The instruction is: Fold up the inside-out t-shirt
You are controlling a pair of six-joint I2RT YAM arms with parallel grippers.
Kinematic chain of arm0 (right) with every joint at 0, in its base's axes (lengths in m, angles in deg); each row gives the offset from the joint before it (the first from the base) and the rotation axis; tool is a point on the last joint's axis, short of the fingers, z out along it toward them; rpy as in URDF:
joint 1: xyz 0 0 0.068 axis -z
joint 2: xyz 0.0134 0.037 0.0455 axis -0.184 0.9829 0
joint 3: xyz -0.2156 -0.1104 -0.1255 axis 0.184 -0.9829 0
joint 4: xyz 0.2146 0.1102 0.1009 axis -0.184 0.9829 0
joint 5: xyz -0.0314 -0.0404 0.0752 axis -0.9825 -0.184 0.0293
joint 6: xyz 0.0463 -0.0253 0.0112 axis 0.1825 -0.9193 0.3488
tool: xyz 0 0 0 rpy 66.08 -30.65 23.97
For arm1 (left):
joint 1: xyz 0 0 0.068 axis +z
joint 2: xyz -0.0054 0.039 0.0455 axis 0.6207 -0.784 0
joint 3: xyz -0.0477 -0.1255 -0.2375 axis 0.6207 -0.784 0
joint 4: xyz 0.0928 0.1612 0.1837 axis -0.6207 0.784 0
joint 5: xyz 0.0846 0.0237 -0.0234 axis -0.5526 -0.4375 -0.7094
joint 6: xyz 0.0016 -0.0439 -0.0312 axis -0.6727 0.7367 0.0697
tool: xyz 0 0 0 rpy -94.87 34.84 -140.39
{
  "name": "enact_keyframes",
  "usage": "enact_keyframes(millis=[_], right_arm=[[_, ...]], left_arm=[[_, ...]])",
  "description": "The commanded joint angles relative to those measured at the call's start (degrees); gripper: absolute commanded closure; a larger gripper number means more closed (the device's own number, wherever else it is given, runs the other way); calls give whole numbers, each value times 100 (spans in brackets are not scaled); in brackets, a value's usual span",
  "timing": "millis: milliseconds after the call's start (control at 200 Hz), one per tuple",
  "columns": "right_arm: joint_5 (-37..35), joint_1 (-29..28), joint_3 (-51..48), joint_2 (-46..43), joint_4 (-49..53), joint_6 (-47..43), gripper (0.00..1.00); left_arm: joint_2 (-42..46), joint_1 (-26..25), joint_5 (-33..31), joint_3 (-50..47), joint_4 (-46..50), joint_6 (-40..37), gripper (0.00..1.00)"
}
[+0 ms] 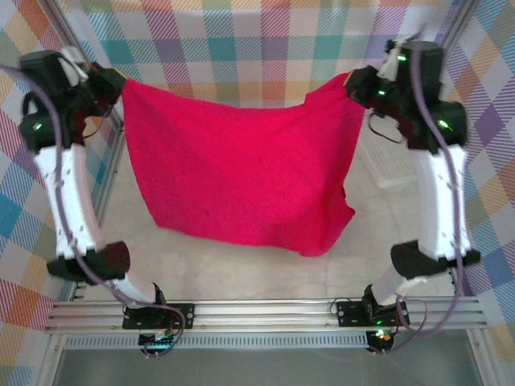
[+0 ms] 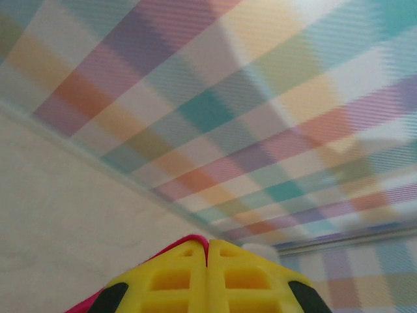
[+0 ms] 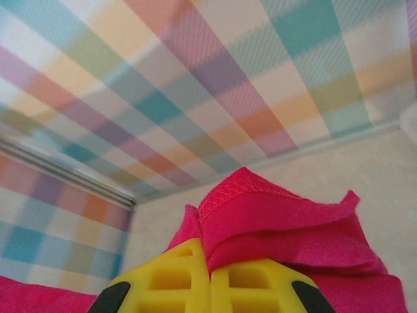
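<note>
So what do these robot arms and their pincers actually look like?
Both the left arm and right arm are slim white perforated shells between chunky black joints, with purple-grey cables trailing along them and small green lights glowing. The left gripper and right gripper have yellow plastic fingers with cut-out slots and black corner patches.

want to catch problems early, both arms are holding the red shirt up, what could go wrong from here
The left gripper pinches just a sliver of the t-shirt in its wrist view, so that corner could slip. The right gripper holds a bunched wad, and the hem hangs lower there, so the fold may land crooked.
</note>
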Motion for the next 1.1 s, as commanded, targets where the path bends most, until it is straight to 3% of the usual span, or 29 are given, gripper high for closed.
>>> enact_keyframes(millis=[0, 65, 120, 165, 215, 255, 315, 410, 550, 670, 855, 1095], right_arm=[[-368, -5, -4, 735, -81, -201, 100], [-546, -22, 383, 1318, 45, -245, 100], [-609, -33, 911, 1862, 286, -276, 75], [-548, -50, 1448, 2317, 542, -273, 70], [-425, -88, 2028, 2777, 879, -251, 61], [-363, -145, 2331, 3024, 1162, -232, 54], [-359, -299, 2241, 3133, 1379, -302, 48], [-396, -616, 949, 2801, 1216, -387, 46], [-333, -1043, -2085, 1747, -67, -339, 44], [-8, -1079, -4332, 945, -1016, 41, 44], [421, -1096, -6914, 60, -2136, 649, 43], [175, -1144, -8527, -426, -2246, 1620, 45]], left_arm=[[-996, -236, -229, -203, 63, -285, 100], [-1648, -364, -345, 128, 235, -310, 100], [-2217, -476, -624, 535, 452, -330, 100], [-2649, -539, -789, 901, 633, -358, 85], [-3049, -587, -952, 1356, 957, -441, 80], [-3233, -633, -1160, 1605, 1244, -549, 70], [-3171, -733, -1466, 1477, 1415, -693, 67], [-2431, -984, -1719, 19, 902, -762, 63], [-923, -1507, -1395, -3070, -668, -461, 63], [-334, -1902, -1059, -4751, -1469, -372, 63], [-521, -1859, -1033, -5805, -1684, -516, 65], [-706, -1196, -869, -6562, -2134, 23, 69]])
